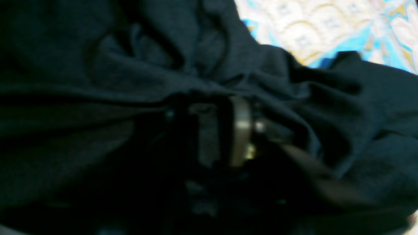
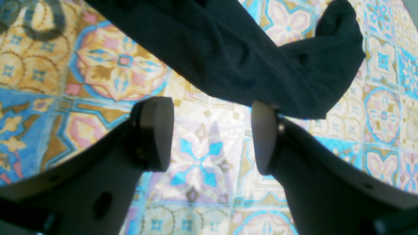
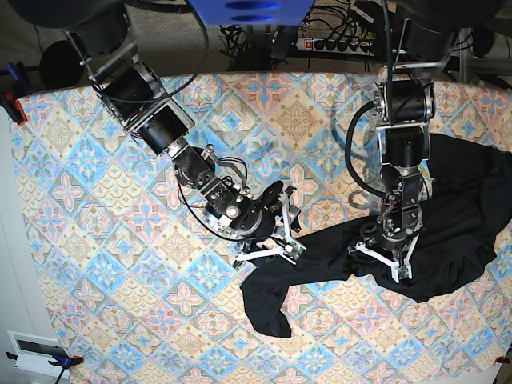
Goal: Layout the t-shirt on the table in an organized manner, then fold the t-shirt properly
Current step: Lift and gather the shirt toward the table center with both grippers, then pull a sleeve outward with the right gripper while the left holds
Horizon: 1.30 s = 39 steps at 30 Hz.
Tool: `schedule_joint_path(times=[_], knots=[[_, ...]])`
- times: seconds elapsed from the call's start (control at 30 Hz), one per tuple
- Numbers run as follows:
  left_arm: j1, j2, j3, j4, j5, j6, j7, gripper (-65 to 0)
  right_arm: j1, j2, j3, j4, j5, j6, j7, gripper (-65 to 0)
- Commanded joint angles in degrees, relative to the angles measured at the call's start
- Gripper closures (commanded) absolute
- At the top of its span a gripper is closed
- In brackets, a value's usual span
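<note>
My right gripper (image 2: 212, 133) stands with its jaws partly open, and nothing is between them but the patterned cloth of the table (image 2: 107, 68). The black t-shirt (image 2: 235, 55) lies just beyond my fingertips: a long sleeve runs across past both tips, and its hem touches or overlaps the tip of one finger (image 2: 263, 137), while the other finger (image 2: 156, 130) is clear of the fabric. In the base view this gripper (image 3: 272, 232) hovers at the sleeve's near edge, where the sleeve (image 3: 276, 300) bends and trails away from the jaws toward the table's front.

My left gripper (image 3: 384, 260) is down on the body of the shirt, well apart from the right one. From its wrist camera the garment (image 1: 98, 98) fills nearly the whole view, bunched in folds around and over the fingers; a metal part (image 1: 241, 130) of the gripper shows through the dark, and only a corner of the table (image 1: 326, 29) peeks out beyond the jaws. The picture is blurred and dark, so I cannot tell how far these jaws are open or whether fabric is pinched between them. The main bulk of the shirt (image 3: 464, 216) spreads out beyond and beside this gripper, toward the table's edge.
</note>
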Motion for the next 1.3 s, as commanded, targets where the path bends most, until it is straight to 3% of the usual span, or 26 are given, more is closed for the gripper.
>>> schedule_joint_path(times=[0.0,0.03,0.07,0.23,0.53,0.73,0.87,1.03,1.13,1.27], knots=[[-0.91,0.41,0.04,0.2,-1.01,-0.61,2.38,-7.3,1.85,-0.43,0.38,1.11,-0.08,-0.43,1.14,-35.5],[-0.91,0.94,0.04,0.64,-1.01,-0.61,2.38,-0.8,1.85,-0.34,0.38,1.11,-0.08,-0.43,1.14,-35.5],[-0.74,2.26,0.13,2.14,-1.01,-0.61,2.47,0.0,1.85,-0.08,0.65,1.19,-0.17,-0.43,1.05,-35.5],[2.51,4.99,8.66,13.04,-1.09,-0.61,6.25,0.0,1.5,2.29,6.27,2.25,-0.17,-0.43,1.05,-35.4],[9.63,13.95,23.42,28.6,-1.09,-0.61,14.34,0.0,-1.49,11.09,14.45,6.12,0.09,-0.43,1.05,-35.4],[17.99,15.01,39.07,40.38,-1.09,-0.61,20.58,0.0,-2.63,16.45,19.46,7.7,0.09,-0.34,1.05,-35.4],[24.32,14.39,44.96,47.59,-1.09,-0.79,26.65,0.0,-2.63,18.12,19.28,8.76,0.18,1.42,1.05,-35.4],[28.98,8.33,43.47,52.42,-1.01,-1.4,28.58,0.0,-2.63,18.12,19.28,8.4,0.18,6.34,1.05,-35.4],[30.56,5.34,37.58,55.23,-1.01,-1.4,28.85,-0.2,-2.63,17.68,19.11,7.96,0.18,9.24,0.96,-35.4],[32.05,3.76,28.26,58.14,-1.09,-1.14,29.11,-0.2,-2.46,14.6,17.79,3.04,0.18,9.42,0.96,-35.4]])
